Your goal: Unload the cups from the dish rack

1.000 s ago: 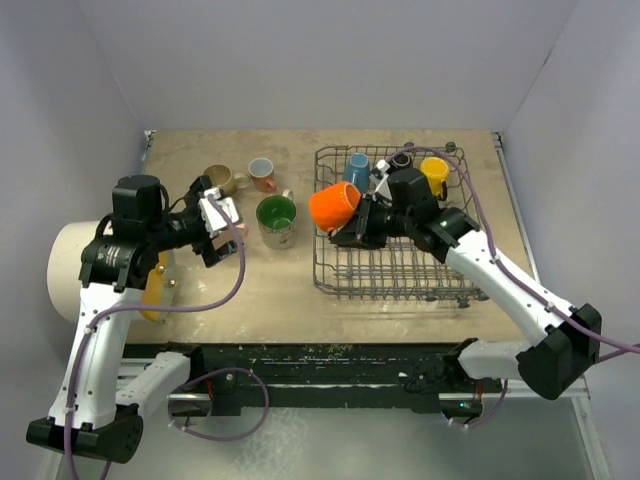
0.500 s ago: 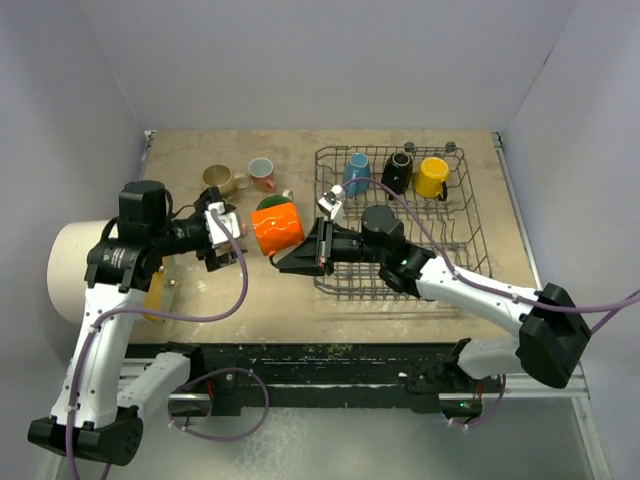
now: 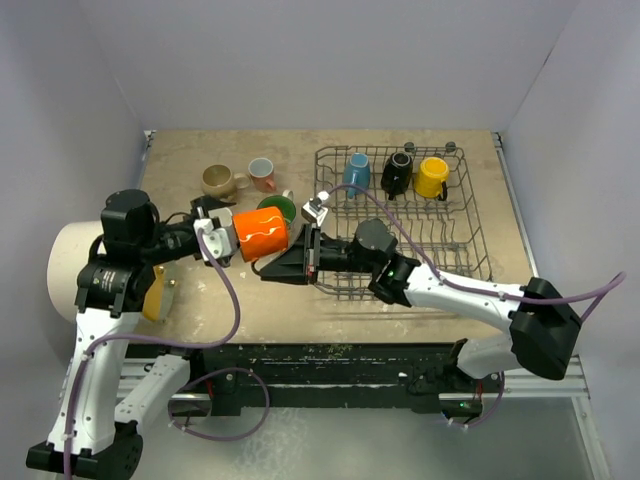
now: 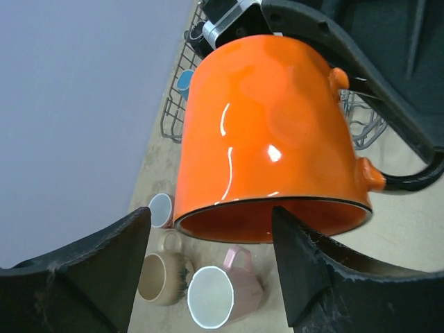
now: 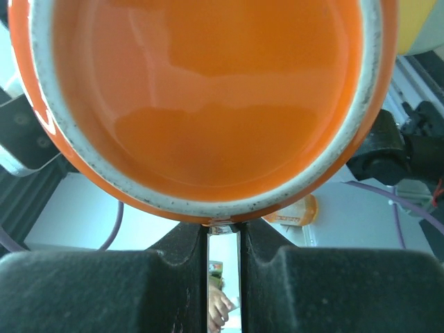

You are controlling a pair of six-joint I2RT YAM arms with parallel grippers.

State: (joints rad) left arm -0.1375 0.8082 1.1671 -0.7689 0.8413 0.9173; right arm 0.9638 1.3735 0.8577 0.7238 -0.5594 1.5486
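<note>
Right tool (image 5: 223, 232) clenched on orange mug (image 3: 262, 232) rim, mug aloft over counter (image 3: 250, 300). Left tool (image 4: 209, 222) spread, a finger either side of that mug. Dish rack (image 3: 440, 240) lies behind right tool.

Orange mug (image 4: 270, 139): smooth, glossy glazed ceramic. My left fingers (image 4: 83, 270) beside it: matt black plastic. Dish rack (image 3: 450, 240): dark coated wire.

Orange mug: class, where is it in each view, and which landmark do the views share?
Top external: orange mug left of centre, between the arms.
Left wrist: mug fills the centre, mouth toward camera.
Right wrist: its base fills the top.
Shared landmark: right gripper holding it.
</note>
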